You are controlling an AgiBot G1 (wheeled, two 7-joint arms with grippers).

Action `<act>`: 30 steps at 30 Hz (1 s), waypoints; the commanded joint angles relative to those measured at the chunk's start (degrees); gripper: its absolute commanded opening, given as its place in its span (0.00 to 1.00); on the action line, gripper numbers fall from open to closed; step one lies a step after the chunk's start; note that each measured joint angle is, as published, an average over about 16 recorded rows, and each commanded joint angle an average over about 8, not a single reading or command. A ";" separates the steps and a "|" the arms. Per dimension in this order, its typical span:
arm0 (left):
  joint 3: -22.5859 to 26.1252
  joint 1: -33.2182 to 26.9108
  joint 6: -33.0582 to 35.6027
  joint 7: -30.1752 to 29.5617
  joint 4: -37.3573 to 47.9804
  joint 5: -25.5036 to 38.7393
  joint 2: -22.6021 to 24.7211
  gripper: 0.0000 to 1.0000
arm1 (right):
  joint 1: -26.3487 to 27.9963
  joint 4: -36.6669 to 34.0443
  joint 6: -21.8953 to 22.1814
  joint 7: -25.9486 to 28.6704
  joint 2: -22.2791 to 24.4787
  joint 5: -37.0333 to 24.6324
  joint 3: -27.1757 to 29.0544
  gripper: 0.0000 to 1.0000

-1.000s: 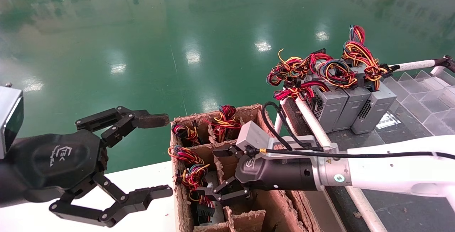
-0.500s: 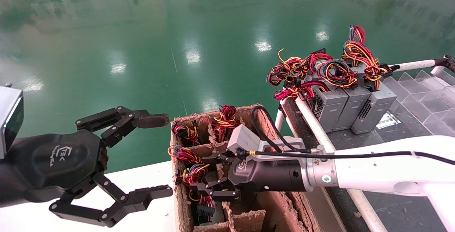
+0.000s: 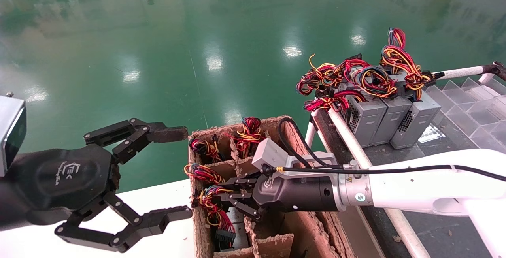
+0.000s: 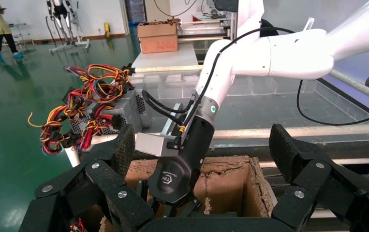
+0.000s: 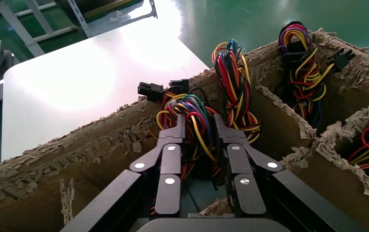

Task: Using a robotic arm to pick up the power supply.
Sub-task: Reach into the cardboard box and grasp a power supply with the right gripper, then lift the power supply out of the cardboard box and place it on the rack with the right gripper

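My right arm, white with a black wrist, reaches into a divided cardboard box. Its gripper sits in a cell near the box's left side. The power supply stands in that cell, its bunch of red, yellow, blue and black wires uppermost. In the right wrist view the gripper is closing on that wire bunch, one finger on each side. The grey body lies mostly hidden below the cardboard. My left gripper hangs open, left of the box, over the white table.
Other cells hold more wire bunches. Three grey power supplies stand on a rack with white rails to the right of the box. The white table lies left of the box, with green floor beyond.
My right gripper moved left and deeper into the cell, and its fingers went from open to nearly shut around the wire bunch. The left arm has not moved.
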 commanded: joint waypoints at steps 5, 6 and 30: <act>0.00 0.00 0.00 0.00 0.00 0.00 0.00 1.00 | 0.27 -1.52 -0.44 -0.99 -0.44 0.36 0.13 0.00; 0.00 0.00 0.00 0.00 0.00 0.00 0.00 1.00 | 0.28 -1.71 -0.54 -1.18 -0.46 0.50 0.20 0.00; 0.00 0.00 0.00 0.00 0.00 0.00 0.00 1.00 | -1.17 1.56 -4.13 -3.15 6.36 8.85 5.95 0.00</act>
